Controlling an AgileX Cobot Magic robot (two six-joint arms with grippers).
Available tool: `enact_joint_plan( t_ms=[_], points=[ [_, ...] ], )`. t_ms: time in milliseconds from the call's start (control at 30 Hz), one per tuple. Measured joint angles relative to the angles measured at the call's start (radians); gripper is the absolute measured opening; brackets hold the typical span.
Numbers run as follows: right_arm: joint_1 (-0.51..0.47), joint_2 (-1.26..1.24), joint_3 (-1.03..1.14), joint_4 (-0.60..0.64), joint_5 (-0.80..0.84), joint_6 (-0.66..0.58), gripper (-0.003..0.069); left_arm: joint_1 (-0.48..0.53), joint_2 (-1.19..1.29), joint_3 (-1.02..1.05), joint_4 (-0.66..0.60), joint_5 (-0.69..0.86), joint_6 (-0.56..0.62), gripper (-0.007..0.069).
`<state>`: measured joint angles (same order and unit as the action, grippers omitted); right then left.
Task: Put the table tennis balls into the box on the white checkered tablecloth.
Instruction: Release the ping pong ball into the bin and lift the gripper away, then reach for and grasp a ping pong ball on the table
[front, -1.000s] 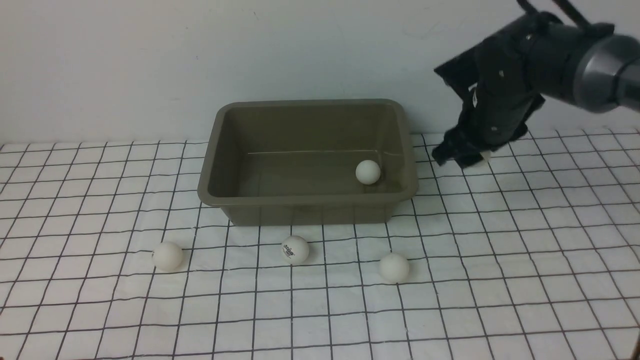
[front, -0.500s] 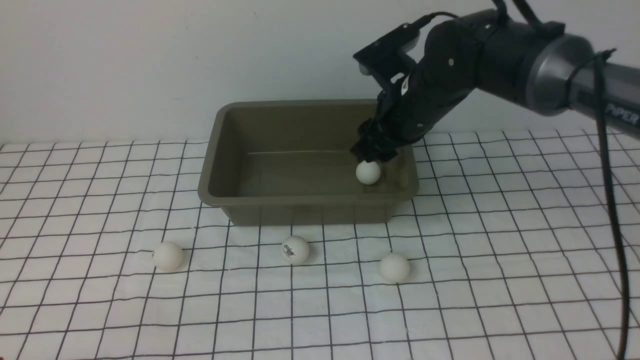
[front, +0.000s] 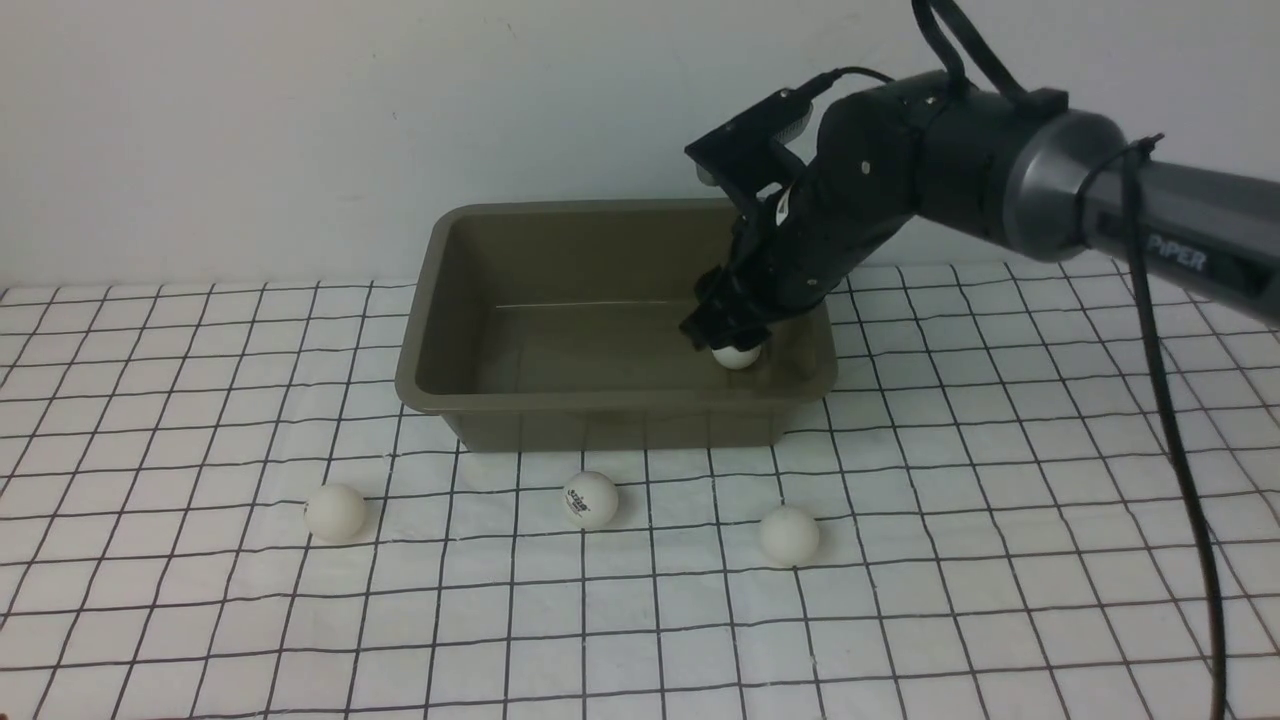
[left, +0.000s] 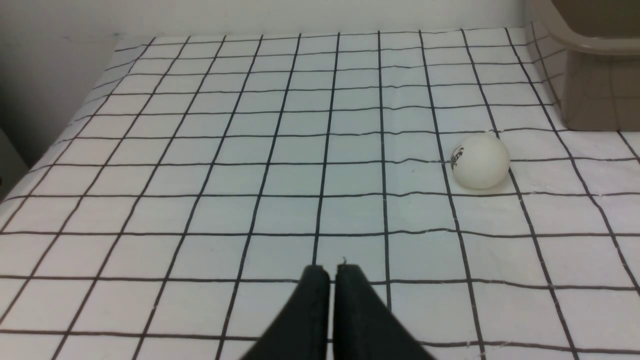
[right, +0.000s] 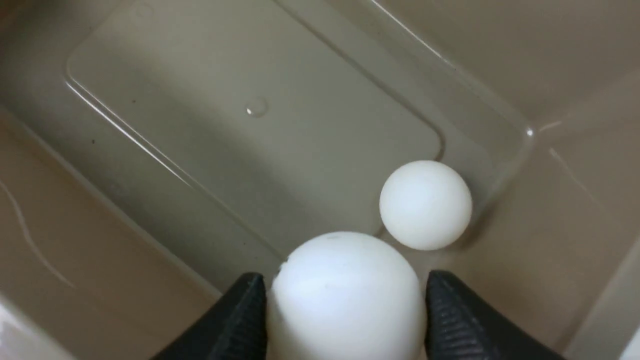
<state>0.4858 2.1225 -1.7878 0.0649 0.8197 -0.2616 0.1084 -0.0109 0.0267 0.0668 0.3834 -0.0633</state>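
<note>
Ball (right: 347, 300) between right gripper's (right: 346, 310) fingertips (right: 245, 310)

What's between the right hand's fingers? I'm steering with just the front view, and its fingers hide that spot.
Observer: A white ball sits between the right gripper's fingertips, over the box's inside. I can't tell whether they grip it.

Operator: And the other hand? I can't see it at all.

Observer: The left gripper is shut, with nothing between its fingertips.
</note>
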Motion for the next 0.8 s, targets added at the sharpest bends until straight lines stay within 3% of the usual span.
enact_joint_plan(
  t_ms=[233,400,533,800],
  points=[
    [0.000,0.000,-0.016,0.006,0.010,0.000,0.0431,0.000,0.000,0.000,0.000,0.000,0.000,-0.0001],
    [0.000,-0.013,-0.103,-0.019,0.166,0.002,0.0433,0.000,0.000,0.000,0.000,0.000,0.000,-0.0001],
    [0.000,-0.061,-0.220,-0.045,0.390,0.030,0.0433,0.000,0.000,0.000,0.000,0.000,0.000,-0.0001],
    [-0.002,-0.141,-0.180,-0.018,0.423,0.155,0.0433,0.000,0.000,0.000,0.000,0.000,0.000,-0.0001]
  ],
)
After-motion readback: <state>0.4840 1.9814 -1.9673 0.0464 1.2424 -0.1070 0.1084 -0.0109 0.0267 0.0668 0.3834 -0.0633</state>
